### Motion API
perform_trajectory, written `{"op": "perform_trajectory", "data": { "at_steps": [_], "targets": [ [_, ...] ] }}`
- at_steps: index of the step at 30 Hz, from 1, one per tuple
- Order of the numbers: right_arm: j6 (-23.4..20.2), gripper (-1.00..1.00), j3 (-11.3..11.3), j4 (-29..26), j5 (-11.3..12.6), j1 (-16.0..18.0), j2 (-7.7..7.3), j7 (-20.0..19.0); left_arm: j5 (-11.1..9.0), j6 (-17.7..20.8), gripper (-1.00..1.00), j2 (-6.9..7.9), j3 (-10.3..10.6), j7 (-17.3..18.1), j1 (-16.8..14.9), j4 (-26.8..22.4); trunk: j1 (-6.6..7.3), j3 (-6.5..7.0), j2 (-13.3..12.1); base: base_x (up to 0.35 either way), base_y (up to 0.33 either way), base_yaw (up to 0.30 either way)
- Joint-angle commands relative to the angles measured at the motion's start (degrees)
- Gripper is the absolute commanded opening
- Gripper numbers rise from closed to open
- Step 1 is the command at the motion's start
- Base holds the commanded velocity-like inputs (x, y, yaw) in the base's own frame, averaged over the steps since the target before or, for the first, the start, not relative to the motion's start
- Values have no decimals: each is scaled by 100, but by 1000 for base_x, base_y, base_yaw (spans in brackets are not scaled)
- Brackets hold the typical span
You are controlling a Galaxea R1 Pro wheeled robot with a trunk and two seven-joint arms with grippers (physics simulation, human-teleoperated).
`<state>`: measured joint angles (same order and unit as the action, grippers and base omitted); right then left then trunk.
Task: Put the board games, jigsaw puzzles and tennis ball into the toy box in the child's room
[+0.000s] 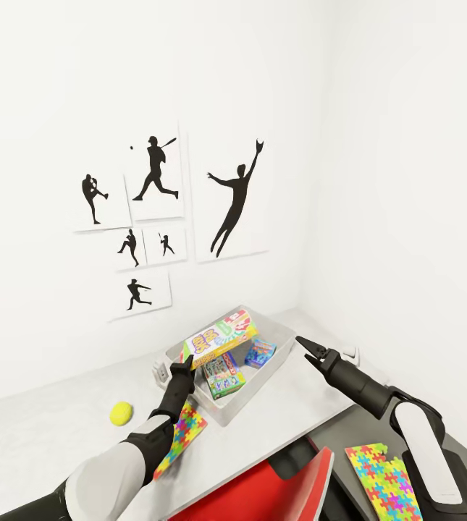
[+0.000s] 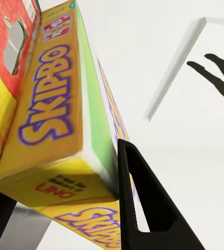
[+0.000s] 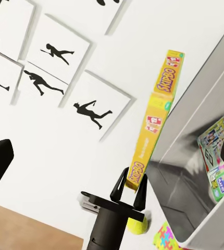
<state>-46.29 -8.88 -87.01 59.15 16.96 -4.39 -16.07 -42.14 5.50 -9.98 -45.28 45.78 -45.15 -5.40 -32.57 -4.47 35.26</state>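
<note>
My left gripper point(image 1: 186, 364) is shut on the end of a yellow Skip-Bo board game point(image 1: 219, 336), held tilted above the near-left rim of the grey toy box point(image 1: 280, 349). The left wrist view shows this box point(image 2: 54, 120) clamped between the black fingers point(image 2: 148, 208). Two more board games point(image 1: 224, 376) point(image 1: 260, 352) lie inside the toy box. The tennis ball point(image 1: 121, 413) rests on the white table point(image 1: 284, 412), left of my left arm. One jigsaw puzzle point(image 1: 184, 428) lies partly under that arm. Another puzzle point(image 1: 381, 481) lies on the lower dark desk. My right gripper point(image 1: 307, 349) hovers open just right of the toy box.
A red chair point(image 1: 262, 492) stands at the table's front edge. White walls with black baseball silhouettes point(image 1: 237, 195) close in behind and to the right of the table. The right wrist view shows the toy box wall point(image 3: 195, 172), the ball point(image 3: 138, 225) and a puzzle corner point(image 3: 166, 234).
</note>
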Motion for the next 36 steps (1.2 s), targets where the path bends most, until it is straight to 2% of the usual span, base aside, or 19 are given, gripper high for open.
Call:
{"op": "perform_trajectory", "data": {
  "at_steps": [1,9,30,36],
  "targets": [
    [-29,100,-9,0,-17,5,0,-28,-58,57,-100,-2,10,12,-3,-5,-2,-11,9,-76,0,0],
    [-29,100,-9,-2,-17,6,0,-35,-58,50,-100,-2,10,14,-3,-5,-2,-11,9,-114,0,0],
    [-29,100,-9,-7,-17,8,7,-36,-64,46,-100,-2,10,14,-3,-5,-2,-11,9,-4,-6,0],
    [-29,100,-9,-6,-17,5,0,-36,-57,47,-100,-2,16,157,-3,-5,-2,-11,9,0,0,0]
  ]
}}
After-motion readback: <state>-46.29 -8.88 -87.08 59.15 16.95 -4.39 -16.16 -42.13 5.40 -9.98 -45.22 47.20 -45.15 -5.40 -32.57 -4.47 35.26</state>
